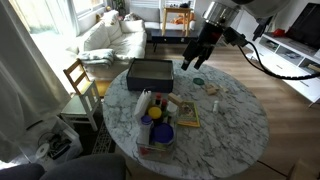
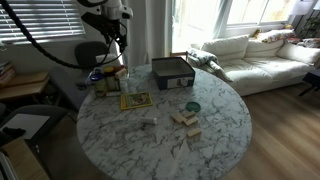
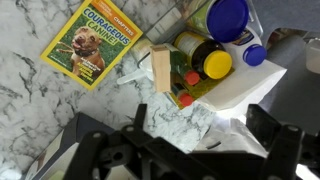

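Below, clear bin (image 3: 252, 90) of capped bottles (image 3: 213, 62) (blue, yellow lids), pincer (image 3: 186, 150) agape.

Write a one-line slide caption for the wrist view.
Open black gripper above a white marble table, near a yellow book and a clear tray of capped bottles.

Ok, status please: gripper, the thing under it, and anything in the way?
Gripper open, empty, hovering high. Clear tray of bottles below, wooden block at its edge. Book beside; nothing between.
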Available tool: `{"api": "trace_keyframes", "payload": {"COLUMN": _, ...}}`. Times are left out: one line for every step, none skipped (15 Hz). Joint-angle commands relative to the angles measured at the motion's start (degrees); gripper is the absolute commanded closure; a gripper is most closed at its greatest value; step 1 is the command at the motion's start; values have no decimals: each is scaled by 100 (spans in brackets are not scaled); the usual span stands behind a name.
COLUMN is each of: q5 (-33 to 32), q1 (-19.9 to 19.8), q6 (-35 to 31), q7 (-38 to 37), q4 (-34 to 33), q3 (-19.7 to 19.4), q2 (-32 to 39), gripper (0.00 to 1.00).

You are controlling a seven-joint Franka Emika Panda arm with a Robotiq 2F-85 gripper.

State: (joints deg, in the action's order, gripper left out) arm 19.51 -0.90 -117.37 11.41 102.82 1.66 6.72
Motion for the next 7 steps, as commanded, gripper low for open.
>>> {"api": "trace_keyframes", "payload": {"q5": -3, "q1": 6, "q6": 15, "q7": 18, "q4": -3, "q3": -4, "q2": -14, "gripper": 0}}
{"api": "trace_keyframes", "payload": {"q5": -3, "q1": 6, "q6": 15, "q7": 16, "q4": -16, "q3": -4, "q2": -13, "gripper": 0}}
{"api": "trace_keyframes", "payload": {"q5": -3, "q1": 5, "q6": 15, "q7": 15, "q4": -27, "q3": -4, "q2": -8, "gripper": 0}}
{"api": "trace_keyframes", "payload": {"q5": -3, "q1": 5, "q6": 15, "q7": 15, "q4": -29, "q3": -4, "q2": -4, "gripper": 0}}
{"api": "trace_keyframes", "payload": {"q5": -3, "q1": 5, "q6": 15, "q7": 15, "q4": -29, "q3": -4, "q2": -3, "gripper": 0}}
{"api": "trace_keyframes", "payload": {"q5": -3, "q1": 4, "q6": 15, "q7": 15, "q4": -30, "q3": -4, "q2": -2, "gripper": 0}}
{"api": "trace_keyframes", "payload": {"q5": -3, "q1": 5, "q6": 15, "q7": 15, "q4": -30, "q3": -4, "q2": 0, "gripper": 0}}
